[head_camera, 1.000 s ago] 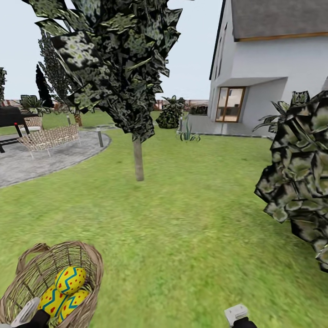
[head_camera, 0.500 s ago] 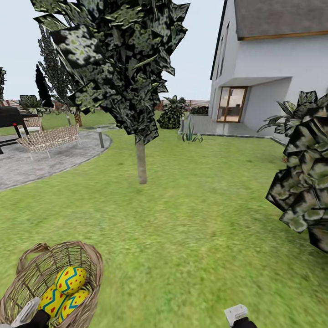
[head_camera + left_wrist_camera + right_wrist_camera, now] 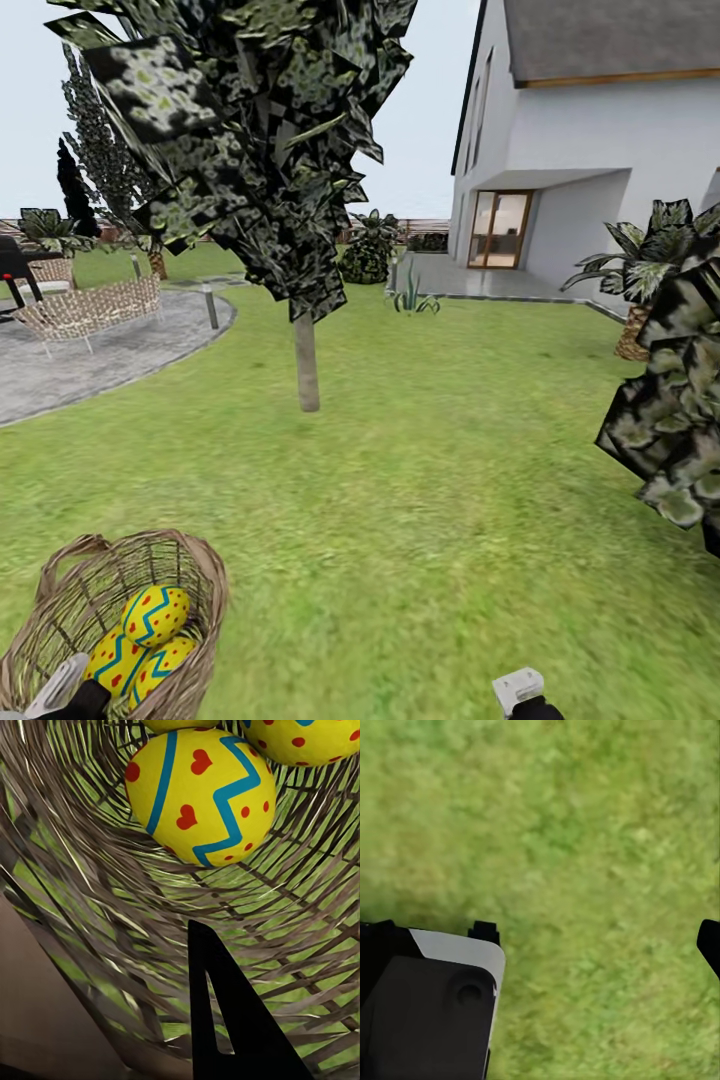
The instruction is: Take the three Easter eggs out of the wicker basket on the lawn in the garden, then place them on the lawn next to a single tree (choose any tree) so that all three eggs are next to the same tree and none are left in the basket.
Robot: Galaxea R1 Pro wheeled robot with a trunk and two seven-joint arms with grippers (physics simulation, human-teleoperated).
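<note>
The three Easter eggs lie heaped in the wicker basket, which my left hand carries; whether it's clamped I cannot tell. They look smooth, rigid, light and rolly, so I'd pinch one across its middle. My right hand hangs spread, holding nothing. Since a second ago my view has swung; the tree stands well ahead.

Black arms, pale grey wrist housings, left gripper with flat black fingers (triangular, slotted)

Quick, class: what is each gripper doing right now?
Left gripper: at the basket rim with the eggs inside; open or shut cannot be told.
Right gripper: open, empty, over the lawn.
</note>
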